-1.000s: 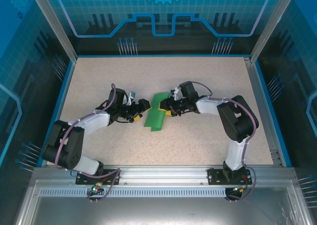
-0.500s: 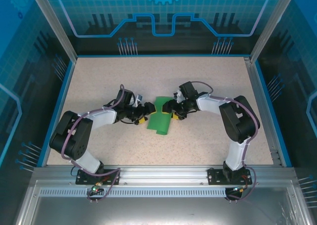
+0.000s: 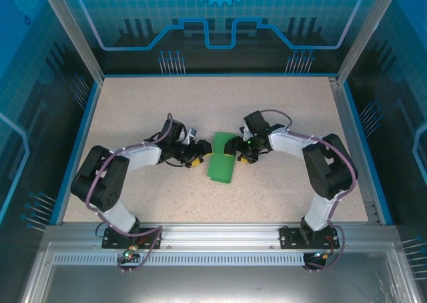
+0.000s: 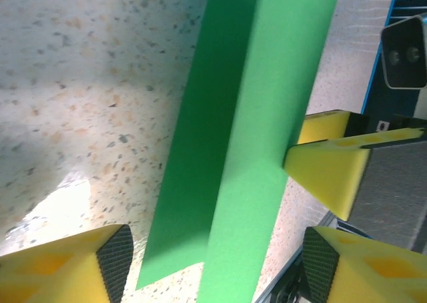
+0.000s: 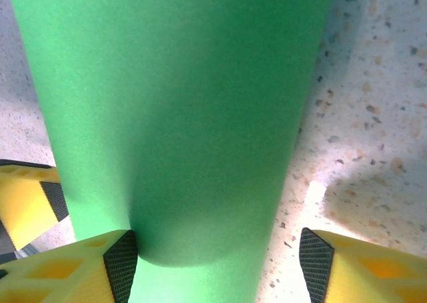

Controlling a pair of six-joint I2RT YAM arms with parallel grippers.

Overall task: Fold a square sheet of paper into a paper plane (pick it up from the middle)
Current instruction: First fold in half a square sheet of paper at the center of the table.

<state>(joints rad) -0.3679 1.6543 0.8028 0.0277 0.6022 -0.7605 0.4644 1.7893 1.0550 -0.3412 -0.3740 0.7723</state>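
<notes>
Speckled counter [image 3: 133, 109], seen from above, with both arms reaching inward.

The left arm [image 3: 127, 161] has swung in since a second ago, when I had its tip apart from the paper. Its elbow now sits closer to the middle. The right arm [image 3: 313, 156] has shifted outward.

The square sheet of paper [image 3: 221, 160], folded over into a narrow green band, lies on the counter between the two end effectors. Earlier it sat at a steeper slant at the right end effector, with a gap to the left one.

Left end effector [image 3: 198, 157]: jaws spread, just beside the band's left edge. In my left wrist view the paper runs up ahead of it.

Right end effector [image 3: 237, 153]: jaws spread, straddling the band's right edge. One pad [image 5: 122, 256] touches the paper; the other stands clear of it, with bare counter between them.

Neither end effector pinches the sheet.
</notes>
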